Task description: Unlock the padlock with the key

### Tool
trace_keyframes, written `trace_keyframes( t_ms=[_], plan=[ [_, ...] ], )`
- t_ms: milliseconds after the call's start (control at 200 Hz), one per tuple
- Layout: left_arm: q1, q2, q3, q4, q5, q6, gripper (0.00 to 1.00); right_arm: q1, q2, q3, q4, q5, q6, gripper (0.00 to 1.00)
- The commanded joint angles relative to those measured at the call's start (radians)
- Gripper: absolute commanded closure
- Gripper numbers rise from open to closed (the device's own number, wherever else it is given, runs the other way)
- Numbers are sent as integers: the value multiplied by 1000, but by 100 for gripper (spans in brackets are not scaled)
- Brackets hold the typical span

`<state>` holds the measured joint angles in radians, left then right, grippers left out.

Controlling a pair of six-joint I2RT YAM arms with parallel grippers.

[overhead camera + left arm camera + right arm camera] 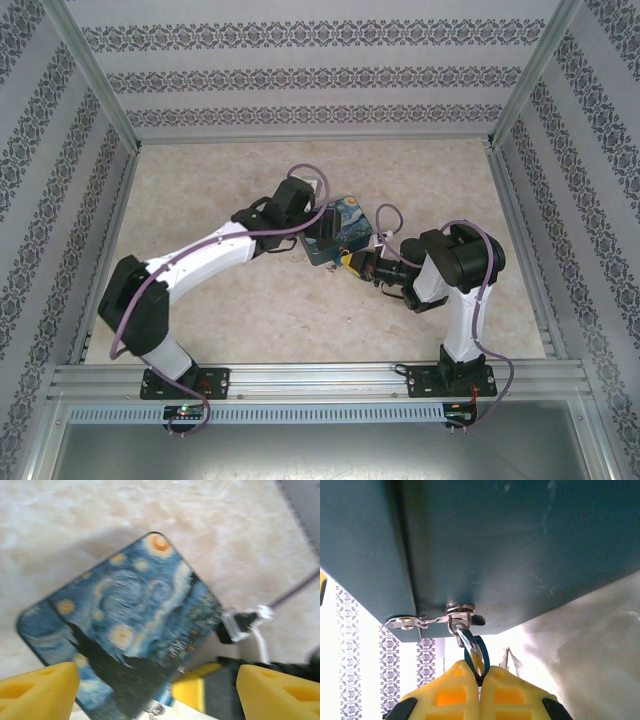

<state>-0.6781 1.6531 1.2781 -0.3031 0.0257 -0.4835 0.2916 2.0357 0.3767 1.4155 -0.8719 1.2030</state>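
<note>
Bottom centre of my right wrist view, the right gripper (pixel 480 680) is clamped shut on the padlock (pixel 483 655), which hangs from the hasp (pixel 460 616) of the box (pixel 520 555). My left gripper (pixel 157 680) hovers spread wide over its lid, empty.

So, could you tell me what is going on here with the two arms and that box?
The right gripper is shut on the small blue padlock, whose shackle passes through the latch of the box. The left gripper hovers open above the box. The padlock is not yet off.
</note>
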Motion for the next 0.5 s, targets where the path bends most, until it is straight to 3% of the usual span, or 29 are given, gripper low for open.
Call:
trace_keyframes(
  t_ms=[0,495],
  plan=[
    [10,102,82,-286,-172,101,16,-5,29,-27,-30,17,-19,100],
    [11,284,210,-416,-246,185,15,-5,32,-27,-30,20,-23,100]
  ],
)
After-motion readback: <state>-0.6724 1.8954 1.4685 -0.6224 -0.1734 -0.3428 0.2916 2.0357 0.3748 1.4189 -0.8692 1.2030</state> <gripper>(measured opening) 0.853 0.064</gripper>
